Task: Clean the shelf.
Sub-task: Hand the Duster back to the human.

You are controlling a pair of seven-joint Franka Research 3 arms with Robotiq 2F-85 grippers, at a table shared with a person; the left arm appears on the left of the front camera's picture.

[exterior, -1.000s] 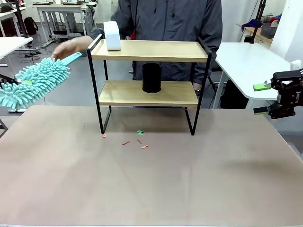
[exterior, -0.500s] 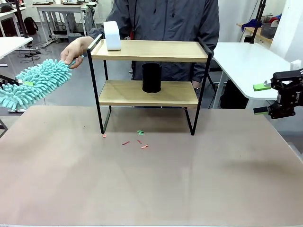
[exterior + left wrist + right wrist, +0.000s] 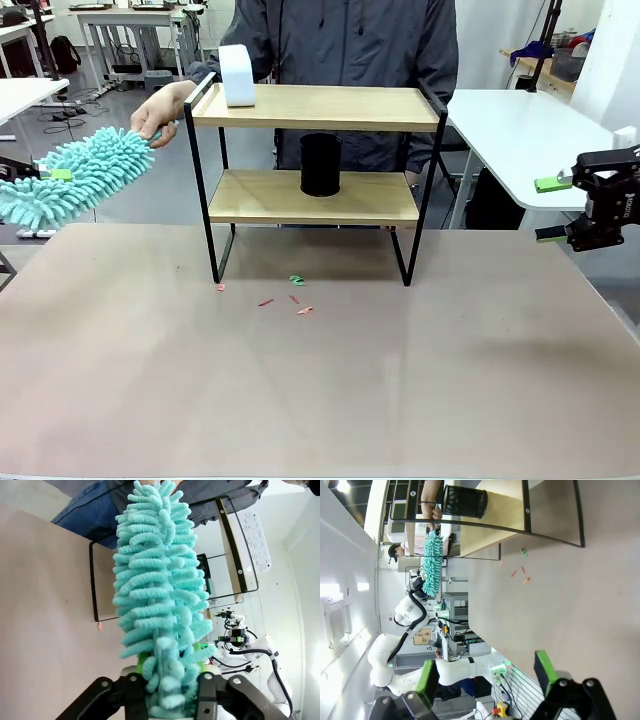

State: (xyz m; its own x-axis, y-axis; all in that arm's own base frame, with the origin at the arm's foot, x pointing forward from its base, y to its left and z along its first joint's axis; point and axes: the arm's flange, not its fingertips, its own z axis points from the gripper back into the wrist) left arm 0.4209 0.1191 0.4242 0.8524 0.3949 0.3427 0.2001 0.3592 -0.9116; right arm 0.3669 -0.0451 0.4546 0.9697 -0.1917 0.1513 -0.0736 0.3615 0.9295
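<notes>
Front view: one shelf (image 3: 315, 150), one duster (image 3: 75, 176), two boards.

Right tool (image 3: 551, 209): black, blocky housing with angular finger links, green pads at the tips; white lettering on the side, too small to read. From its own wrist camera, two black fingers (image 3: 428, 680) with bright green rectangular pads and round screw bosses on the knuckles.

Left tool (image 3: 167, 692): black linked fingers with round pivot screws, green pads partly visible.

Left arm (image 3: 405, 615): glossy white rounded segments, a black cable looping along it.

Person (image 3: 350, 60): dark grey jacket, probably zipped at centre; blue trousers in the left wrist view.
</notes>
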